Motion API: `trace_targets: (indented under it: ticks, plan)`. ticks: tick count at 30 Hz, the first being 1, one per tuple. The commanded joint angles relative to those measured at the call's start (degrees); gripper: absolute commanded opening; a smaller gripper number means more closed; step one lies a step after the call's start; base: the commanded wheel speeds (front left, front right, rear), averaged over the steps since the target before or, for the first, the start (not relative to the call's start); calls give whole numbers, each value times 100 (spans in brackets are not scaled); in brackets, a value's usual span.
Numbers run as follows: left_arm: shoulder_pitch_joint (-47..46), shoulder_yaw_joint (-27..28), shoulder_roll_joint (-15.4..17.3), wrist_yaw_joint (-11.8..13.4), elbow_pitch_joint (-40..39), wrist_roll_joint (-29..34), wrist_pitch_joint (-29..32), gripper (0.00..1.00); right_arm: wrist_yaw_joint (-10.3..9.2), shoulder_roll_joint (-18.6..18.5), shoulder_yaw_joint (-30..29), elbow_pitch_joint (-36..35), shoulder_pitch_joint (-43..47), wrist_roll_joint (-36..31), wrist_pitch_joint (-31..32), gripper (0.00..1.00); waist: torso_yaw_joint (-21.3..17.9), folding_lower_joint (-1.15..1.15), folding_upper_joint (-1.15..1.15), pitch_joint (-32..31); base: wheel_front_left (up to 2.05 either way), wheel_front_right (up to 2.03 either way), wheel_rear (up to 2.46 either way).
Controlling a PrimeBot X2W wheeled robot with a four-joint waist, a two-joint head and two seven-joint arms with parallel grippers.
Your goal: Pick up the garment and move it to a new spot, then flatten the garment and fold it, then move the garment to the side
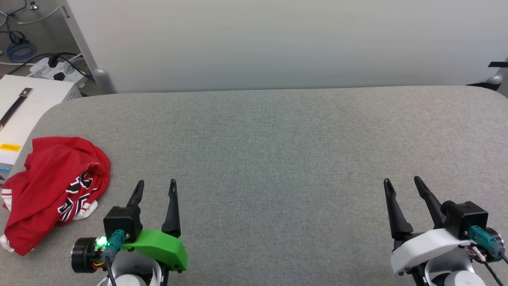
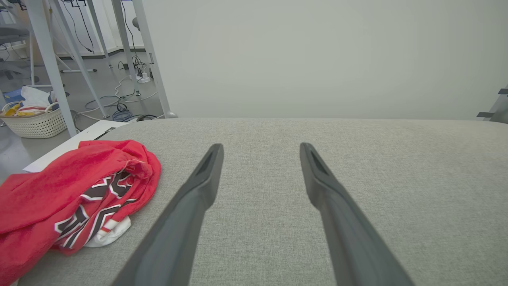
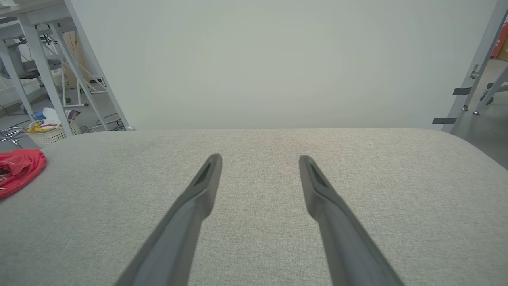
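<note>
The crumpled red jersey T-shirt (image 1: 51,186) with black-and-white print lay bunched at the left edge of the grey fabric table (image 1: 278,151), near my left gripper (image 1: 155,184), which was spread and empty. My right gripper (image 1: 401,180), also spread, sat well apart. A shallow pinch, I judged, might drag it overboard.

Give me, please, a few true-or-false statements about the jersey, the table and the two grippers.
1. The red jersey lies bunched near the left edge of the grey padded table. True.
2. The left gripper is shut on the jersey. False: it is open and apart from the jersey, to its right.
3. The right gripper is open and holds nothing. True.
4. The jersey's print is fully readable. False: folds hide most of it.
5. The white basket stands on the table. False: it stands on the floor beyond the table.
</note>
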Motion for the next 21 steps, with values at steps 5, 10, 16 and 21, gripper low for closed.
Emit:
trace_targets:
  ticks: [5, 10, 16, 21]
  plan:
    - [-129, -25, -12, -43, 51, -90, -119, 100, -2, -2, 31, 4, -98, 121, -111, 100, 9, 0, 0, 16, 0, 0, 0]
    - [-194, -6, -13, -60, 90, -189, -203, 100, -2, -2, 78, -23, -119, 206, -173, 100, 130, 0, 0, 39, 0, 0, 0]
    - [-225, 44, -15, -51, 135, -280, -274, 100, -2, -2, 147, -99, -158, 138, -145, 100, 370, 0, 0, 56, 0, 0, 0]
    - [-245, 92, -16, -51, 179, -332, -332, 100, -2, -2, 214, -182, -187, 28, -88, 100, 668, 0, 0, 70, 0, 0, 0]
